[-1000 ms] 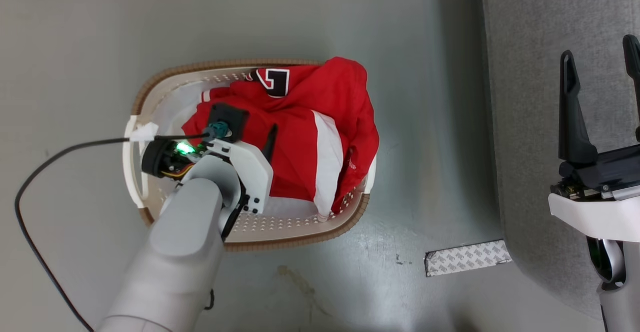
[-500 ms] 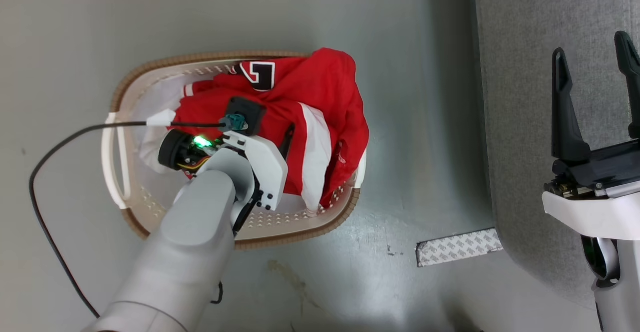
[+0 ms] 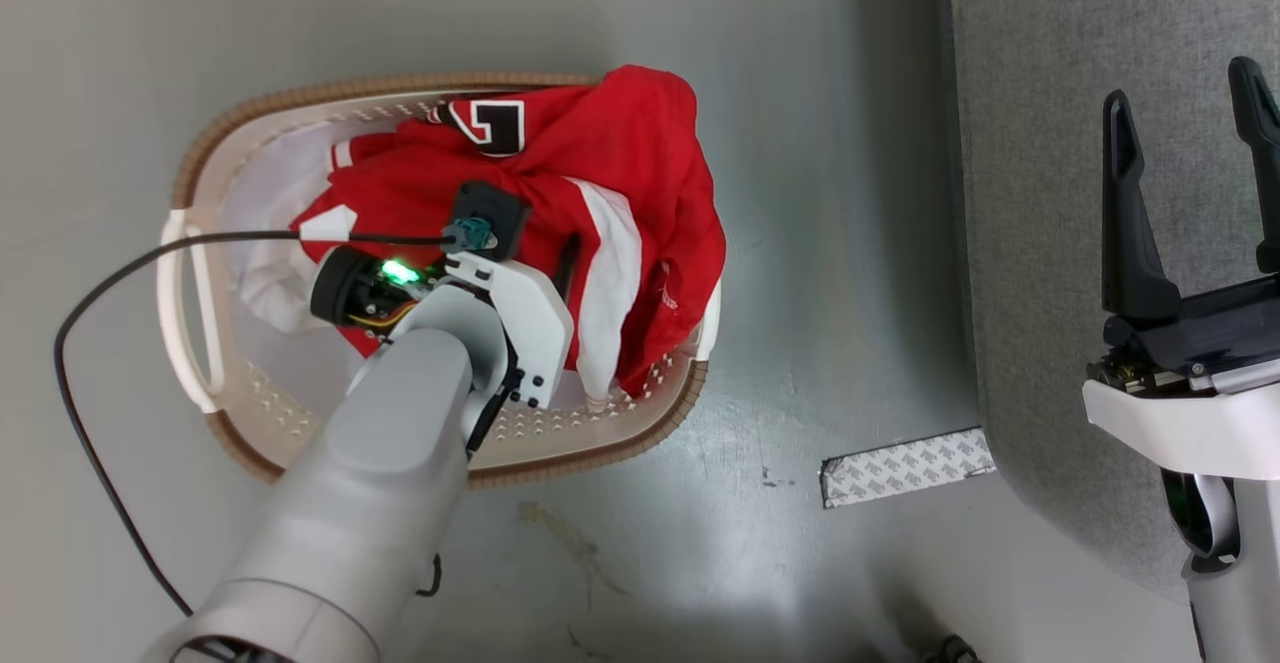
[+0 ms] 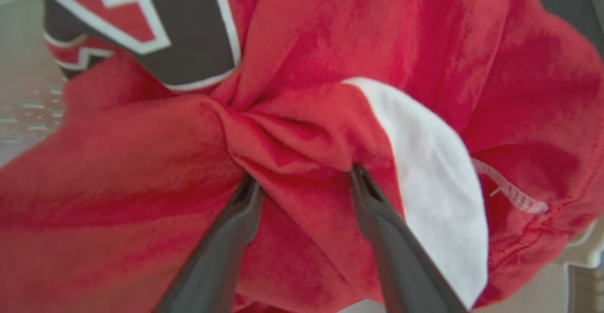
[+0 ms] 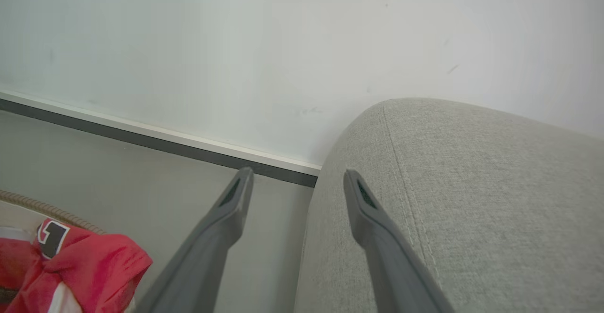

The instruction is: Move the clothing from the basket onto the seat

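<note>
The clothing, bright red with white stripes and a black-and-white number patch, lies heaped in the basket and hangs over its right rim. My left gripper points down into the heap. Its jaws are open, the fingertips press into the cloth, and a red fold bulges between them beside a white stripe. In the head view one left finger shows past the wrist. My right gripper stands open and empty above the light-grey seat, whose rounded edge lies under its right finger.
A plain white sheet lines the basket's left side. A black cable loops from the left wrist over the grey floor. A patterned tape strip lies by the seat's corner. A white wall with a dark baseboard stands behind.
The head camera has shifted, so the basket sits further left and higher in the picture. My left gripper has moved right across the garment toward the white stripe. Both grippers stay open.
</note>
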